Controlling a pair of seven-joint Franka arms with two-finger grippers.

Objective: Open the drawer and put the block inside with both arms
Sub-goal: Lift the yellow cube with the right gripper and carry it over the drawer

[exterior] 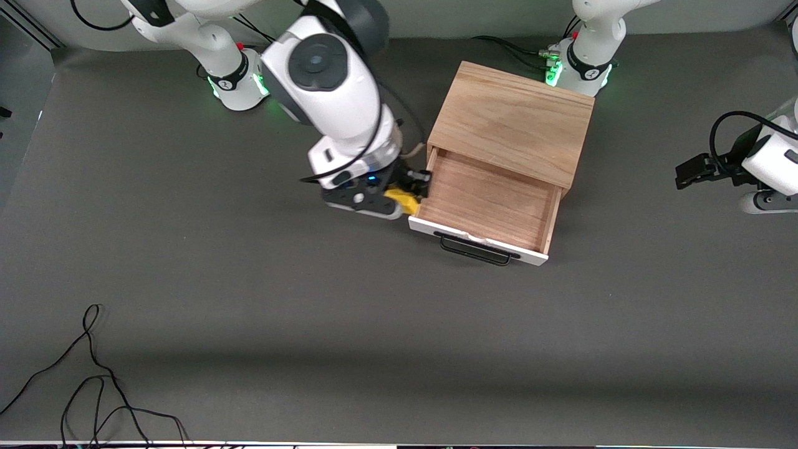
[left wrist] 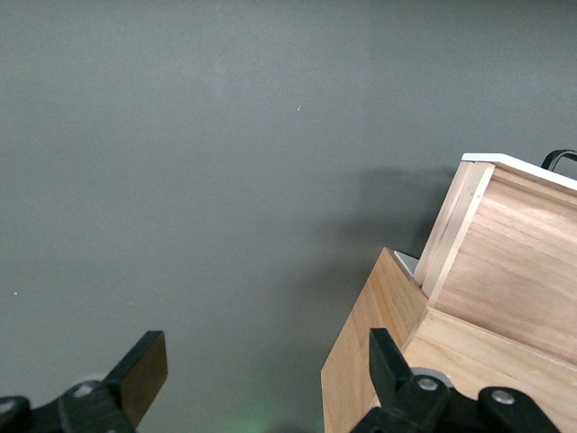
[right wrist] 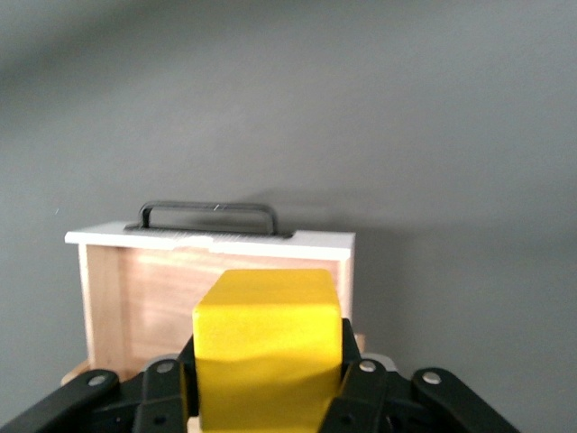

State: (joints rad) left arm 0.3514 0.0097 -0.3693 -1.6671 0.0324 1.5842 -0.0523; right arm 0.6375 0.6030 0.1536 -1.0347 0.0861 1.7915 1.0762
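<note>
The light oak cabinet (exterior: 511,118) stands on the grey table with its drawer (exterior: 486,199) pulled open; the white front panel (exterior: 430,229) and black handle (exterior: 477,251) face the front camera. My right gripper (exterior: 408,194) is shut on the yellow block (exterior: 404,198) and holds it over the drawer's side wall at the right arm's end. In the right wrist view the block (right wrist: 268,343) fills the jaws, with the drawer (right wrist: 162,302) and handle (right wrist: 212,209) below it. My left gripper (exterior: 689,173) waits open and empty at the left arm's end of the table; its view shows the cabinet (left wrist: 469,352) beside its fingers (left wrist: 144,368).
Loose black cables (exterior: 93,380) lie on the table near the front camera at the right arm's end. The arm bases (exterior: 240,81) (exterior: 576,65) glow green along the table's back edge. Bare grey table surrounds the cabinet.
</note>
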